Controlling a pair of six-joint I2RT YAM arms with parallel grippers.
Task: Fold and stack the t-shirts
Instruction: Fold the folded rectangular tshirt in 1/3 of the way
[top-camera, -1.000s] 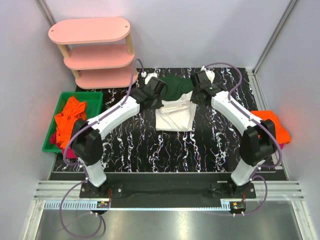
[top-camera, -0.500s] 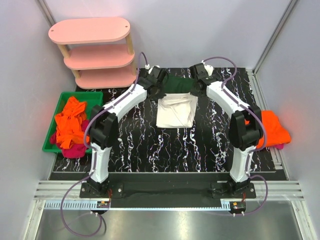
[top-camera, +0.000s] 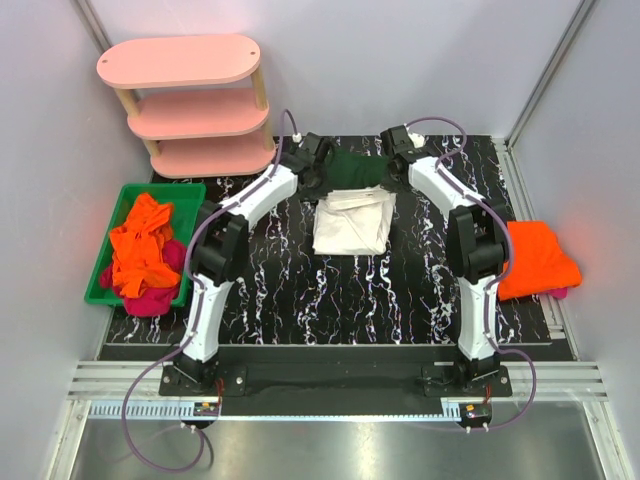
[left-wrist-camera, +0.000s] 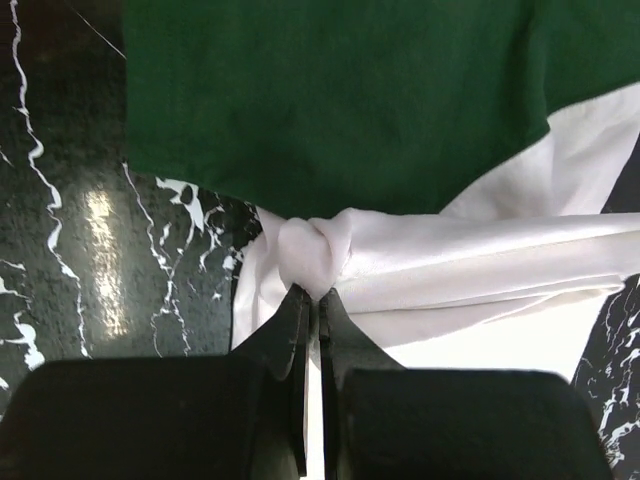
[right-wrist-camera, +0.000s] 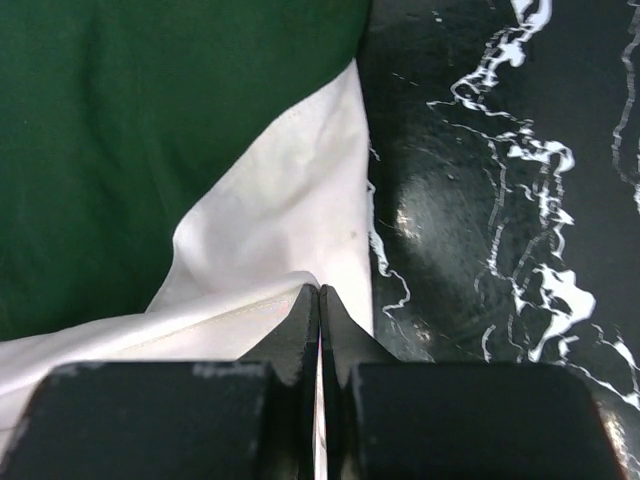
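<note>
The white t-shirt (top-camera: 352, 223) lies partly folded at the table's far middle, with a dark green t-shirt beyond it. My left gripper (top-camera: 312, 170) is shut on a bunched white fold of it (left-wrist-camera: 315, 250), with green cloth (left-wrist-camera: 330, 100) beyond. My right gripper (top-camera: 400, 158) is shut on the shirt's white edge (right-wrist-camera: 290, 230) at the far right, next to green cloth (right-wrist-camera: 150, 130). An orange t-shirt (top-camera: 535, 258) lies folded at the table's right edge, with a strip of magenta cloth under it. More orange (top-camera: 140, 250) and magenta (top-camera: 150, 300) shirts fill the green bin.
A green bin (top-camera: 180, 195) stands at the table's left edge. A pink three-tier shelf (top-camera: 190, 100) stands at the back left. The table (top-camera: 330, 300) is black marble-patterned, with grey walls around it.
Both grippers have moved toward the far edge with the shirt's top, stretching both arms out. The white shirt now lies flatter, and the right-hand orange shirt is more exposed.
</note>
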